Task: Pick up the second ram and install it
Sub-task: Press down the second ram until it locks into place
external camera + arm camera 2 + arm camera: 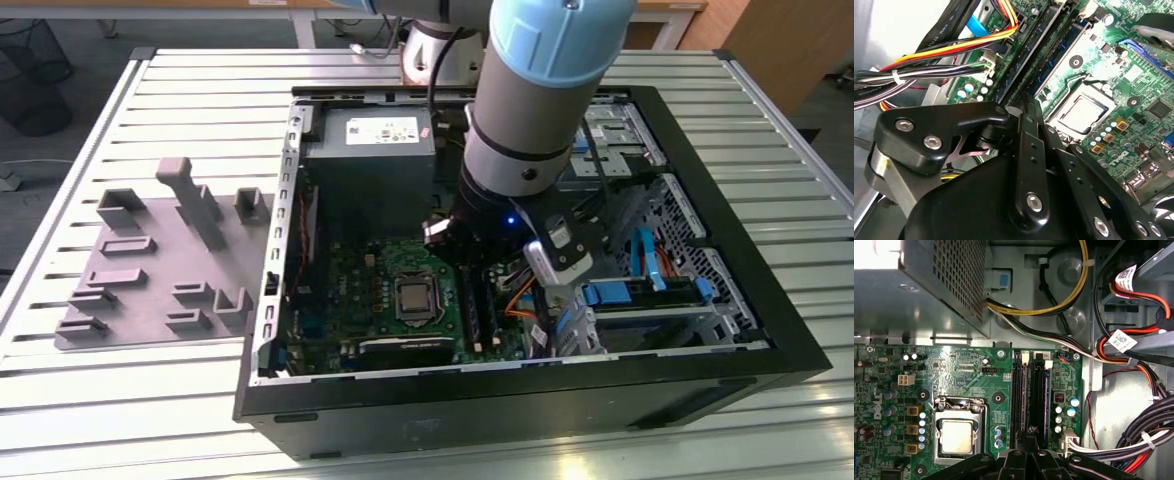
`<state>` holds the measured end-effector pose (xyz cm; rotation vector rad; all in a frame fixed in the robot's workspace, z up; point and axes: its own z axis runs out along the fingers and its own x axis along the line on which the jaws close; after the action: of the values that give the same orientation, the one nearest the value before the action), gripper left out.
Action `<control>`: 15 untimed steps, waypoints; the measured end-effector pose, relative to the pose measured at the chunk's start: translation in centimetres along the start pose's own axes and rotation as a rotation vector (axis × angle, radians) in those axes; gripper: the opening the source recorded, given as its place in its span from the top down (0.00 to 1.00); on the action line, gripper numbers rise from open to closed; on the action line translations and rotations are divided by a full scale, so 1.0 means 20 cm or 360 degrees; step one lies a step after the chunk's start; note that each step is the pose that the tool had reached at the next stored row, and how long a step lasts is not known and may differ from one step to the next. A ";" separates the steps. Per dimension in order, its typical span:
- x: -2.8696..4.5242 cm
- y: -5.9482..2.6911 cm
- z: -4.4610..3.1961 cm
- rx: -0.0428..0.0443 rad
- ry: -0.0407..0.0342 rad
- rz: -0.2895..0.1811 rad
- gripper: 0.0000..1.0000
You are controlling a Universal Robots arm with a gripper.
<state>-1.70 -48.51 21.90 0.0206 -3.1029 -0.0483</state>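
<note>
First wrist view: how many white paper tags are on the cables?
2. One tag wraps the red cable; the other tag sits on the cable bundle crossing bare metal beside the motherboard. Others may be hidden behind cables.

Robotics lab or workshop, ribbed aluminium table (160,410), open computer case (747,330) with bare motherboard (979,390), grey fixture blocks (154,265), wire bin (30,75) on floor

Grey fixture blocks (160,262), open computer case (747,330), motherboard (969,400)
</note>
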 end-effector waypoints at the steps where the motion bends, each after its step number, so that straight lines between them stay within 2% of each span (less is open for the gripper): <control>1: 0.000 0.000 0.002 0.0000 0.0000 0.0000 0.89; 5: -0.001 -0.001 0.024 0.0002 0.0001 0.0000 0.89; 9: -0.001 0.000 0.011 -0.0001 -0.0001 0.0000 0.89; 10: -0.001 0.003 -0.003 -0.0005 -0.0002 0.0000 0.89; 13: 0.002 0.003 -0.069 -0.0001 0.0000 0.0000 0.89; 15: 0.004 0.003 -0.098 -0.0001 0.0000 0.0000 0.89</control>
<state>-1.70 -48.51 23.86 0.0205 -3.1030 -0.0492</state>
